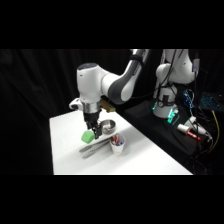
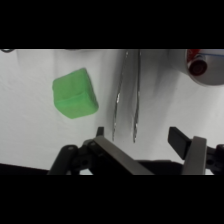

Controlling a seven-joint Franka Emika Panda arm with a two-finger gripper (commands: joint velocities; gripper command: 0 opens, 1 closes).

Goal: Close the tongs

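Wrist view: tongs (image 2: 126, 95) lie at upper centre, tips just above the gap between the gripper's (image 2: 145, 140) spread, empty jaws; green block (image 2: 75, 93) at left.

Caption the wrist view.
Open pincer above long silvery metal tongs beside a green block on the white table.

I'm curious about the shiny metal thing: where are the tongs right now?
In the side view the tongs lie flat on the white table, just below the green block and beside the white cup of pens, under the gripper.
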